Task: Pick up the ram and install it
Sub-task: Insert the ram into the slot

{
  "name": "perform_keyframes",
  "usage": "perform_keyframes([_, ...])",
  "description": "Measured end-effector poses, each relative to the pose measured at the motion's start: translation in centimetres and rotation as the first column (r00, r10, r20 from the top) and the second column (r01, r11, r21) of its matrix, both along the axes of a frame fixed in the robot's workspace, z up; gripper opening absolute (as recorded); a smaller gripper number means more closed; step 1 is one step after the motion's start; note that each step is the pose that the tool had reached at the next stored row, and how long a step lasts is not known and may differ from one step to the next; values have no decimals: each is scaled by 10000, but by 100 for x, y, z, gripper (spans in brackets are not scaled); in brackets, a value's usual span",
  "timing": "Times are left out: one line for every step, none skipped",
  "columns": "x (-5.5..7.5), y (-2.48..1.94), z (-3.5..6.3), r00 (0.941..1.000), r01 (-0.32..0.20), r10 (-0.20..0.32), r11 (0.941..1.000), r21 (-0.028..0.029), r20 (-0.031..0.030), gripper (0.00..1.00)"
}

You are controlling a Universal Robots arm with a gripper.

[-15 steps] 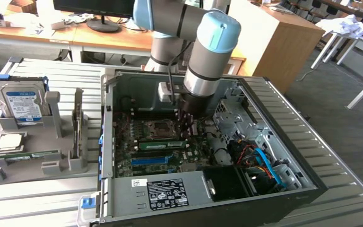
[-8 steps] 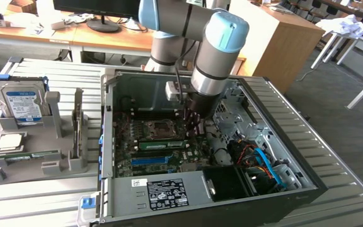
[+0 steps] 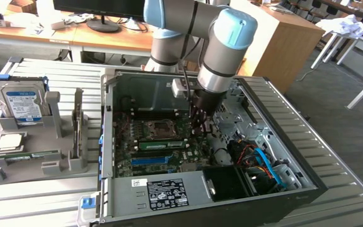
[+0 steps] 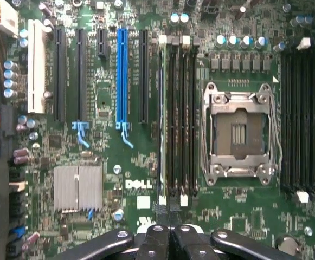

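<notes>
The ram (image 3: 161, 144), a long green stick, sits upright in a memory slot on the motherboard inside the open computer case (image 3: 298, 156). In the wrist view the ram (image 4: 162, 119) is edge-on, a thin pale line in the slot beside several empty black slots. My gripper (image 3: 200, 128) hangs over the board just to the exterior view's right of the ram's end. Its dark fingers (image 4: 156, 238) are pressed together, and my gripper (image 4: 171, 234) is shut with nothing between them, above one end of the ram's slot.
The empty CPU socket (image 4: 238, 132), a blue expansion slot (image 4: 122, 76) and a silver heatsink (image 4: 78, 187) lie around the memory slots. On the exterior view's left, a grey rack (image 3: 55, 165) holds a hard drive (image 3: 21, 101) and a chip (image 3: 8, 142). Cables (image 3: 263, 163) fill the case's right corner.
</notes>
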State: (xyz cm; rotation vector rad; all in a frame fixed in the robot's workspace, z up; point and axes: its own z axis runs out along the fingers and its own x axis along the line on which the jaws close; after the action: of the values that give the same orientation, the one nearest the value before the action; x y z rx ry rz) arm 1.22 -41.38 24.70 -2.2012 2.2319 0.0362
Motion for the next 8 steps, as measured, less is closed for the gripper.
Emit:
perform_keyframes([23,0,5,10000,3,-3,10000,1,-5,10])
perform_keyframes([44,0,10,10000,5,-5,10000,1,-11,10])
perform_keyframes([66,0,15,10000,7,-7,10000,1,-17,10])
perform_keyframes([86,0,21,10000,8,-8,10000,0,-21,10])
perform_keyframes([104,0,29,10000,9,-9,10000,0,-25,10])
perform_keyframes([120,0,41,10000,10,-10,10000,0,-27,10])
perform_keyframes([131,0,55,10000,12,-12,10000,1,-28,10])
perform_keyframes([141,0,71,10000,13,-13,10000,1,-31,10])
